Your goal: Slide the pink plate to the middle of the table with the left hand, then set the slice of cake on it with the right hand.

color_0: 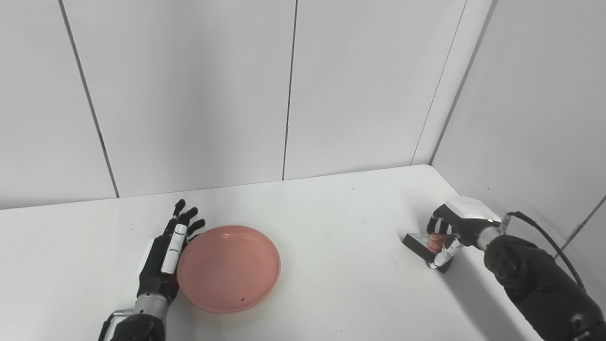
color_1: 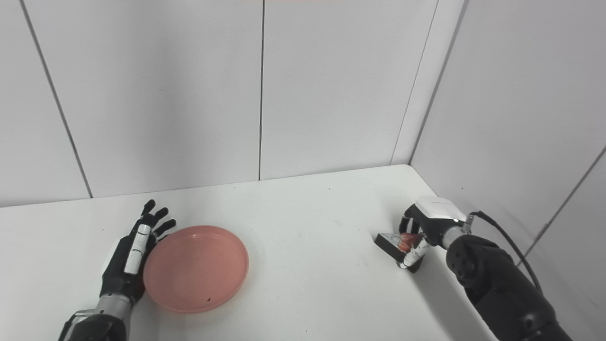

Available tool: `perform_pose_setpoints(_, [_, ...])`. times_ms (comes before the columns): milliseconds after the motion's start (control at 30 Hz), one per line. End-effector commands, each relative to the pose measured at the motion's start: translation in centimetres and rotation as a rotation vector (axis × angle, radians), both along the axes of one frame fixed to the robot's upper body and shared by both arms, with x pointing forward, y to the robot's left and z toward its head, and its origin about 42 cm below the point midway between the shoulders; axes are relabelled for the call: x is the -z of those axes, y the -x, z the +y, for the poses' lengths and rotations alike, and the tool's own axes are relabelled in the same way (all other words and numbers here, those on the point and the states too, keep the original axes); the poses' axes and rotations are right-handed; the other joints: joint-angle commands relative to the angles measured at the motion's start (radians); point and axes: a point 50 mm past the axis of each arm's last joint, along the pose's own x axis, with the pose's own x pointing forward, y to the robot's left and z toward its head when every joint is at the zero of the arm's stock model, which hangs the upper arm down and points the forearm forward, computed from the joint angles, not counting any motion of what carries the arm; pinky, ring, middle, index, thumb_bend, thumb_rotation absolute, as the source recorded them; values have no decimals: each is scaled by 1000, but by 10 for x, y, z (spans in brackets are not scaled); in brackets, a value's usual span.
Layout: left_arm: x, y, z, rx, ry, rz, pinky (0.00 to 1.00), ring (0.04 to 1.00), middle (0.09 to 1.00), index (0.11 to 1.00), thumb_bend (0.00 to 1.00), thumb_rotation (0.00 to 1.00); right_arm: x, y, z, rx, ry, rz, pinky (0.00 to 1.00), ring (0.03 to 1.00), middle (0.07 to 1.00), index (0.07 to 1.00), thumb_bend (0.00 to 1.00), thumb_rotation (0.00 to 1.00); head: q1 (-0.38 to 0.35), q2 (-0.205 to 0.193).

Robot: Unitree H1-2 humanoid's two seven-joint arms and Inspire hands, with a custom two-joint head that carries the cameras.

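A round pink plate [color_0: 229, 268] lies flat on the white table [color_0: 331, 227], left of the middle. My left hand [color_0: 166, 252] stands on edge against the plate's left rim, fingers straight and apart, holding nothing. At the far right, the slice of cake [color_0: 426, 245], dark with a red and white top, sits on the table near the wall. My right hand [color_0: 452, 229] is closed around it from the right, fingers on its far side and thumb on its near side. The cake's right end is hidden by the hand.
White panel walls close the back and the right side, meeting in a corner [color_0: 428, 163]. The right wall runs close behind my right arm. A black cable [color_0: 544, 237] loops from the right wrist.
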Motion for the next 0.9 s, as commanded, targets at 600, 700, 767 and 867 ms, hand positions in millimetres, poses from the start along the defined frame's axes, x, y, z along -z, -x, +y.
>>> perform_pose_setpoints(600, [30, 12, -8, 21, -7, 121, 783, 851, 948, 980, 740, 896, -80, 8, 39, -137, 11, -325, 192, 259, 471, 490, 530, 10, 16, 3])
perform_pose_setpoints(700, [31, 12, -9, 23, -3, 124, 790, 846, 950, 982, 742, 898, -95, 9, 59, -184, 26, -374, 219, 291, 474, 489, 531, 9, 20, 3])
perform_pose_setpoints(767, [31, 11, -10, 26, 0, 128, 779, 847, 949, 982, 738, 895, -103, 8, 74, -224, 12, -396, 210, 286, 474, 489, 532, 6, 24, 2])
perform_pose_setpoints(867, [32, 11, -12, 30, -4, 126, 772, 847, 949, 980, 728, 893, -112, 4, 95, -277, 12, -415, 199, 269, 473, 488, 532, 4, 34, 3])
